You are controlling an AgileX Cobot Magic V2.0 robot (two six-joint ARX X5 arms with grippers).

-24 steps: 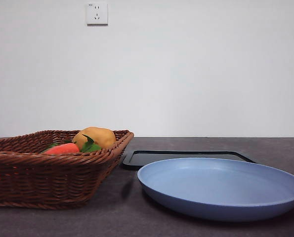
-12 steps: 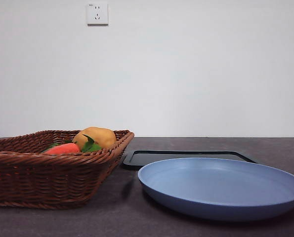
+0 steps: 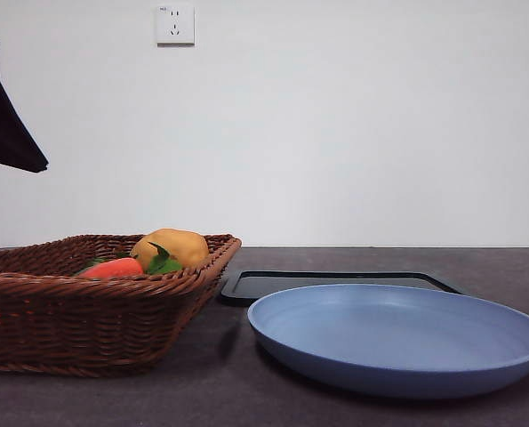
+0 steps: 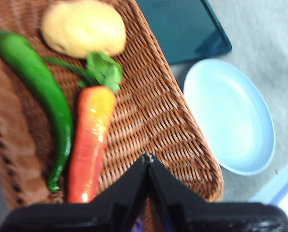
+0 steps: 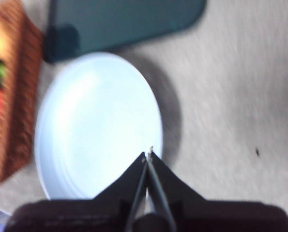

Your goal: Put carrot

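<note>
Orange-red, glossy carrot [image 4: 89, 142] tapers from green leaves.

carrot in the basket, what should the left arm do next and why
Probably open the fingers and lower the left gripper toward the carrot. The carrot lies untouched in the wicker basket, between the green pepper and the basket's rim, leaves toward the potato. The left gripper hangs above the basket, shut and empty. The right gripper is moving, shut, over the blue plate.
</note>
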